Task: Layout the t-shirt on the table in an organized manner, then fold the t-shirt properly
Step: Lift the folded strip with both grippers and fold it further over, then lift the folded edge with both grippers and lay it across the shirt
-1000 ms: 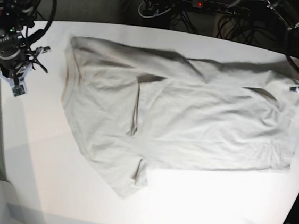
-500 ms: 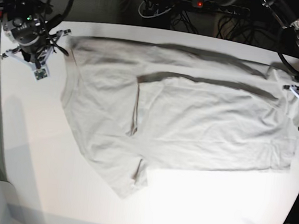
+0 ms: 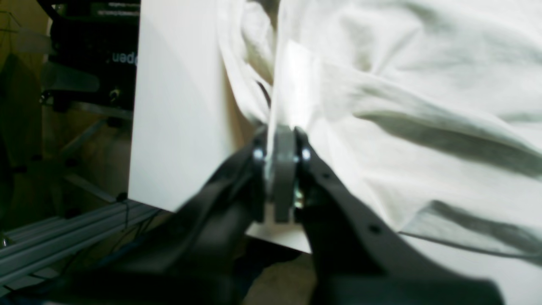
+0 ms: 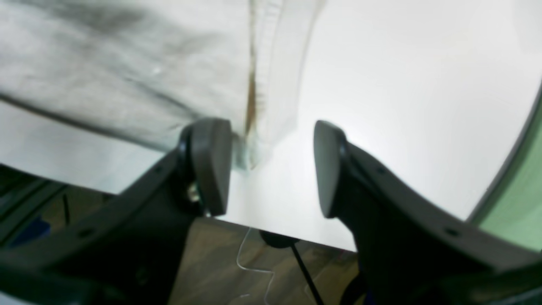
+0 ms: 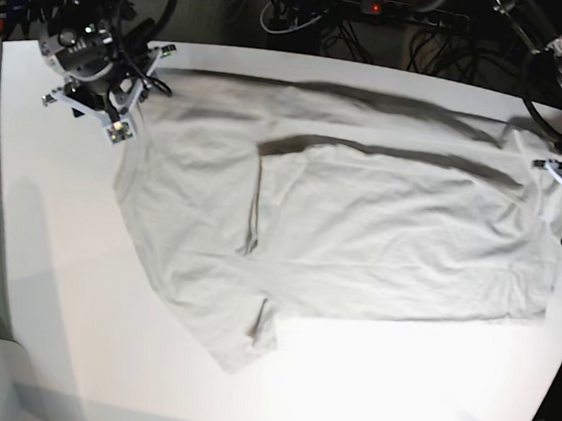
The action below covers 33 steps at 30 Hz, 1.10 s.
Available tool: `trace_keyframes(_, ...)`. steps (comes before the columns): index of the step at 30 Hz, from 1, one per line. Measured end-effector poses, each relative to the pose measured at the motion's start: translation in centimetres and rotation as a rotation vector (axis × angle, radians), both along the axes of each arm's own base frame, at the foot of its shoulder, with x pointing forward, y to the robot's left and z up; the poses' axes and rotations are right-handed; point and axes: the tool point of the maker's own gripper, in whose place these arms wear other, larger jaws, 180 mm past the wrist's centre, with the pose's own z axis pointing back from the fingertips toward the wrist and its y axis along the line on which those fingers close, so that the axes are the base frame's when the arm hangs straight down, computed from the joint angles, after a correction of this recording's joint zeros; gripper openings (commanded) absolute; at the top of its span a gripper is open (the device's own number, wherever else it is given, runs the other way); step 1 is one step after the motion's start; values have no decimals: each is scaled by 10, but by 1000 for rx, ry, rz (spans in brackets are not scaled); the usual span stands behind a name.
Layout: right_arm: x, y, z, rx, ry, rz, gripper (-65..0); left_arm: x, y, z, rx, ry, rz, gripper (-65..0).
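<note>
Pale grey-beige t-shirt (image 5: 359,229) lies spread across white table (image 5: 53,277), long axis left-right in base view — mostly flat. Near edge: one short sleeve (image 5: 249,328) pokes toward camera, small fold beside it. Mid-body: vertical crease, shallow wrinkles. Far edge: raised shadowed ridge. Left gripper (image 3: 280,146) pinched together on shirt hem at table's right edge, cloth bunched above jaws. Right gripper (image 4: 273,165) at far left corner — jaws apart, ribbed collar (image 4: 271,63) between them, touching one pad.

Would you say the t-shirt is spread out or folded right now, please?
Spread out, not folded: the t-shirt lies mostly flat across the table, with creases and a tucked upper sleeve.
</note>
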Motion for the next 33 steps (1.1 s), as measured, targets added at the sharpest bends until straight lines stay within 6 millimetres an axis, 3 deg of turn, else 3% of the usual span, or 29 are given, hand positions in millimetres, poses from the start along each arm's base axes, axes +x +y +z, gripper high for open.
trace_keyframes(12, -6, 28, -8, 31, 31, 81, -333, 0, 0, 0, 0, -1, 0, -648)
trace_keyframes(22, -14, 30, -24, 46, 81, 80, -343, -1, 0, -1, 0, 4, 0, -648)
trace_keyframes(25, -13, 30, -24, 46, 79, 81, -424, -1, 0, -1, 0, 2, 0, -648)
trace_keyframes(29, -12, 30, -23, 47, 75, 81, -650, -1, 0, -1, 0, 2, 0, -648)
trace_keyframes(33, -12, 27, -23, 41, 76, 80, -650, -1, 0, -1, 0, 3, 0, -648)
